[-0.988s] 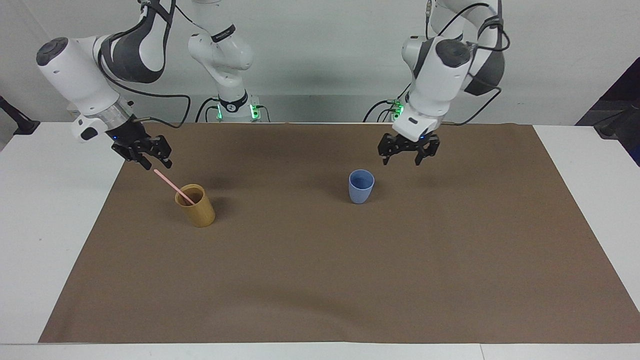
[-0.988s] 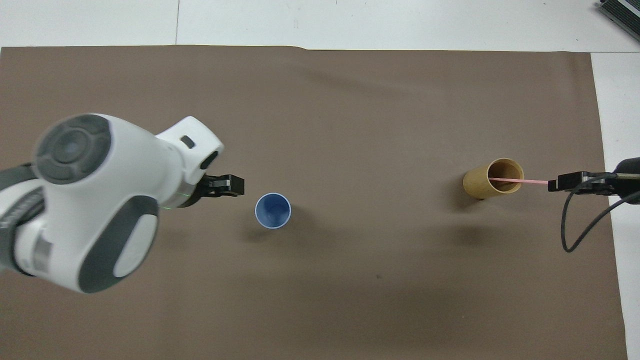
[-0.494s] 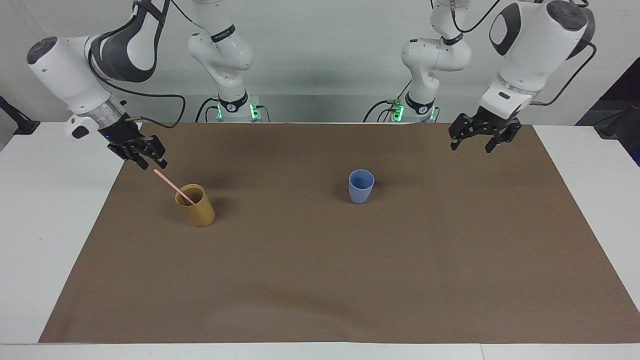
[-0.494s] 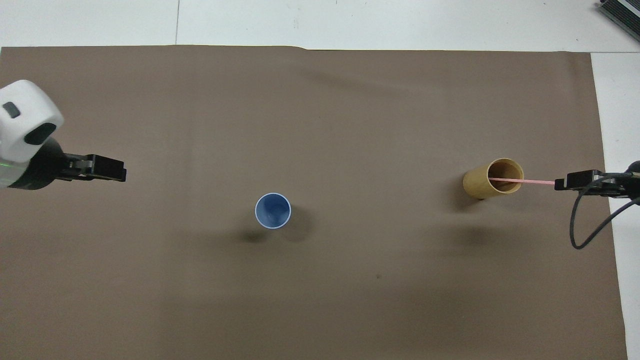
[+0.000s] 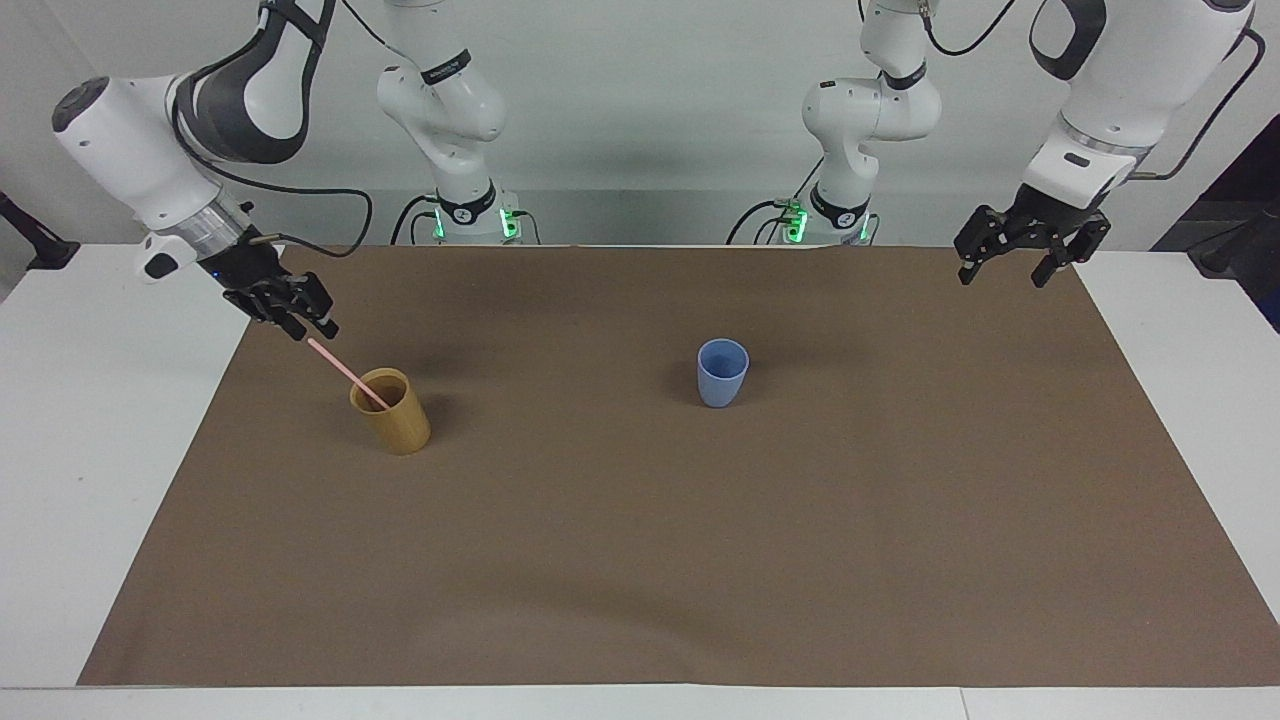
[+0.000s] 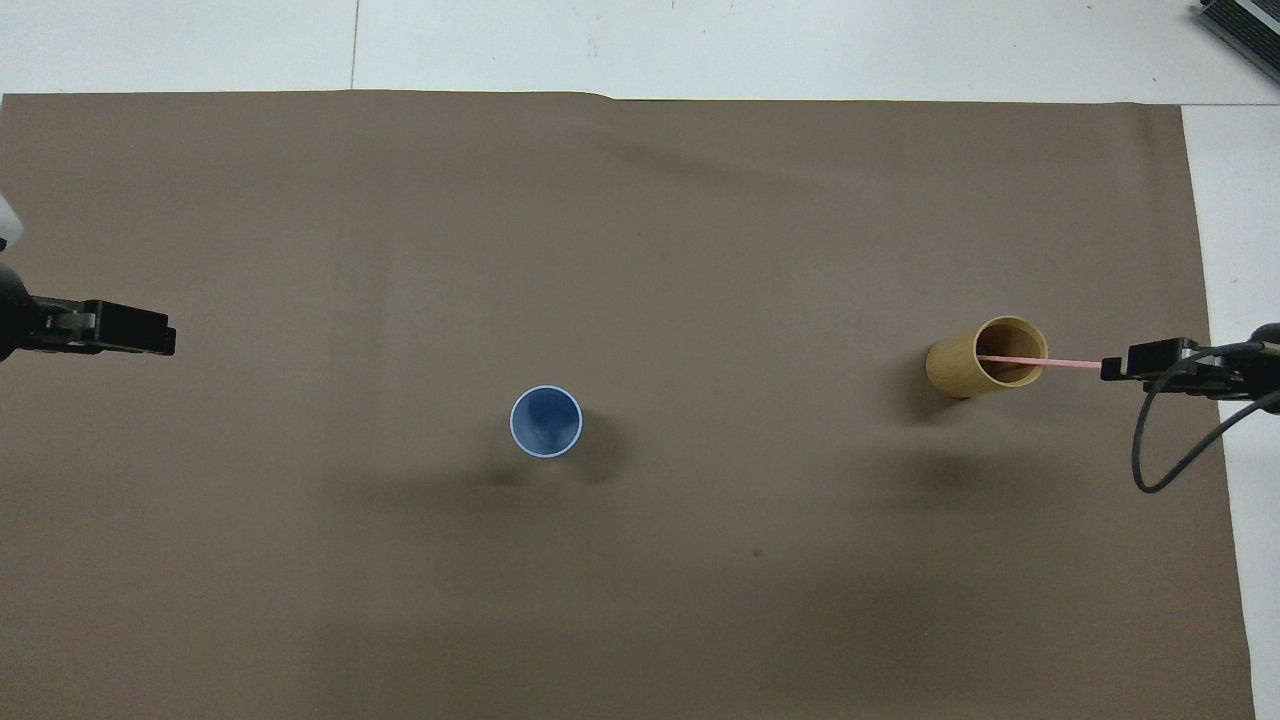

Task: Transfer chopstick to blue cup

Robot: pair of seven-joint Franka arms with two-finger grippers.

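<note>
Right fingers (image 5: 318,325), frame's left, part-closed at the chopstick (image 5: 345,371) tip, grasp unclear (left fingers (image 5: 1012,262) released); a skewed pull could topple the tan cup (image 5: 392,412).

left arm: comes in from its own end, forearm angled down, wrist bent
left gripper (image 5: 1003,268): hangs in the air over its end of the table, fingers pointing down, spread wide apart, nothing between them
right arm: reaches out sideways toward its end, forearm sloping down, cable looped off the wrist
right gripper (image 5: 312,328): well above the table, tilted; finger state not readable
</note>
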